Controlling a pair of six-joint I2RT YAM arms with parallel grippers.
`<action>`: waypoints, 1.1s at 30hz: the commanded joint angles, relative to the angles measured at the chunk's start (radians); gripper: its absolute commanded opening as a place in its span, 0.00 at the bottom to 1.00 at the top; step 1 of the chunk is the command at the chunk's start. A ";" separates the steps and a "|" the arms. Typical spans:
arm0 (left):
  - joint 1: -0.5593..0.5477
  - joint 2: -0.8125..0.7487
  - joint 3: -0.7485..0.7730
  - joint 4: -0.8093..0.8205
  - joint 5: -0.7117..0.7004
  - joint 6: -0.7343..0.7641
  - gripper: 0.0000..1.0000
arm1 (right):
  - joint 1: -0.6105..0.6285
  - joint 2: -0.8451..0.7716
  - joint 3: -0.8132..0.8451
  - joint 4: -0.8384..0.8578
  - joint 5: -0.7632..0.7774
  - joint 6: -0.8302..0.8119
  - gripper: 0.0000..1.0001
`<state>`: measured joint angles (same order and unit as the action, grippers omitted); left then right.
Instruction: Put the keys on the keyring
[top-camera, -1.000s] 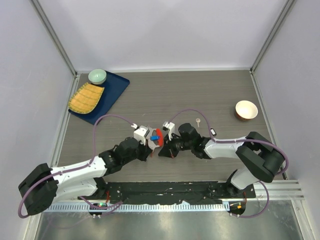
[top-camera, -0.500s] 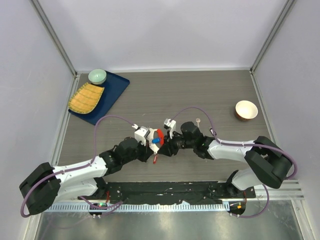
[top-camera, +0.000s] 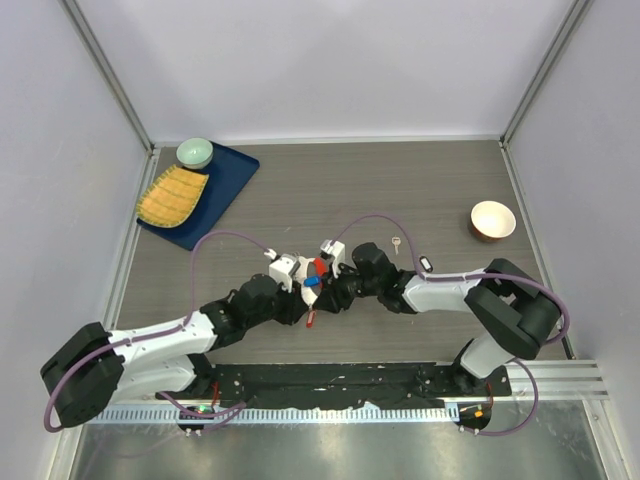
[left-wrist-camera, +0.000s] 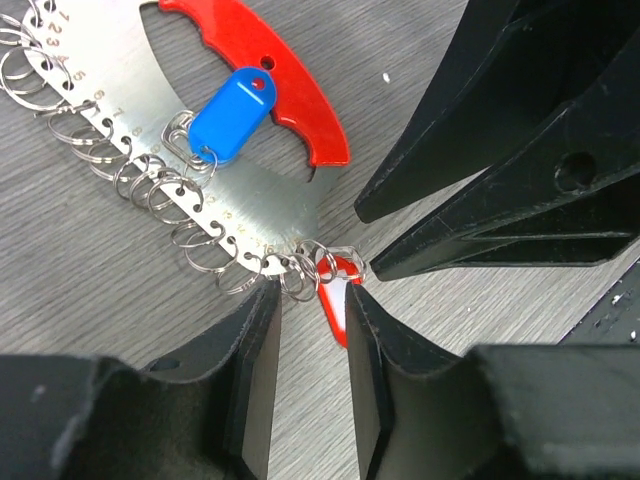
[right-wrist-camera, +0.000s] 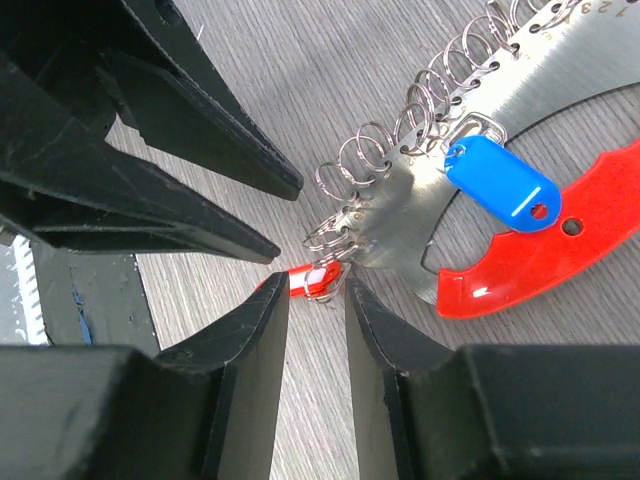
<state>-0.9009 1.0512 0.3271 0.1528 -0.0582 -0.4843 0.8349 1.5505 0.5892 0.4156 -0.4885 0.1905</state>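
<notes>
The keyring (left-wrist-camera: 200, 170) is a curved metal plate strung with several wire rings, with a red handle (left-wrist-camera: 270, 70) and a blue tag (left-wrist-camera: 232, 115). It lies flat on the table between my two arms (top-camera: 316, 270). A red tag (left-wrist-camera: 340, 300) hangs from the end ring (right-wrist-camera: 300, 280). My left gripper (left-wrist-camera: 312, 300) stands open, its tips either side of that tag and gripping nothing. My right gripper (right-wrist-camera: 315, 290) faces it, also open, with the same tag at its tips. The plain silver key (top-camera: 397, 243) lies apart on the table, right of the right wrist.
A small black oval fob (top-camera: 426, 264) lies by the right forearm. A tan bowl (top-camera: 492, 220) stands at the right. At the back left, a blue tray (top-camera: 225, 180) carries a green bowl (top-camera: 194, 152) and a yellow ribbed mat (top-camera: 172, 195).
Both grippers were shut on the keyring a second ago. The right opened first, then the left, and the keyring now lies released on the table with the red tag trailing from it.
</notes>
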 joint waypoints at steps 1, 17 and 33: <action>0.005 0.012 0.030 -0.009 -0.019 0.003 0.38 | 0.007 0.014 0.049 0.006 0.019 -0.003 0.36; -0.070 0.118 0.104 -0.084 -0.120 -0.013 0.42 | 0.009 -0.043 0.017 -0.006 0.102 0.040 0.36; -0.101 0.188 0.153 -0.222 -0.334 -0.060 0.25 | 0.009 -0.049 0.011 -0.009 0.099 0.047 0.36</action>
<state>-0.9993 1.2354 0.4465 -0.0288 -0.2920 -0.5003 0.8387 1.5352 0.5995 0.3790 -0.3908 0.2283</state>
